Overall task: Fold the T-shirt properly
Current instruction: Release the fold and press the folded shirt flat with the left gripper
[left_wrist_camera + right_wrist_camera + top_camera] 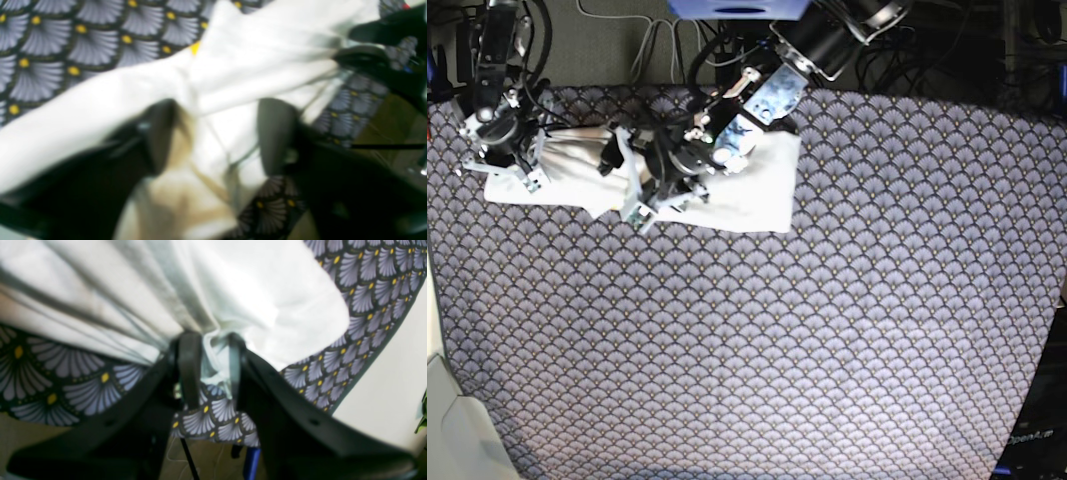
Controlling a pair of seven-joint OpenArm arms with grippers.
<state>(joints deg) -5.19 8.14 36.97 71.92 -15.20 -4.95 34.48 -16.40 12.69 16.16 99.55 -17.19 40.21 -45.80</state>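
Note:
The T-shirt (757, 190) lies white side up and bunched at the table's far left; no print shows. My right gripper (512, 160) holds its left end. In the right wrist view the right gripper (212, 365) is shut on a pinched fold of the T-shirt (250, 290). My left gripper (639, 195) is over the shirt's middle. In the blurred left wrist view the left gripper (218, 133) has its jaws wide apart, with the T-shirt (250, 50) between and over them. The cloth stretches toward the right gripper (367, 50).
A dark fan-patterned tablecloth (827, 330) covers the whole table. The table's left edge and pale floor (447, 420) are close to the right gripper, and show in the right wrist view (383, 390). Cables (657, 40) run behind the table's far edge.

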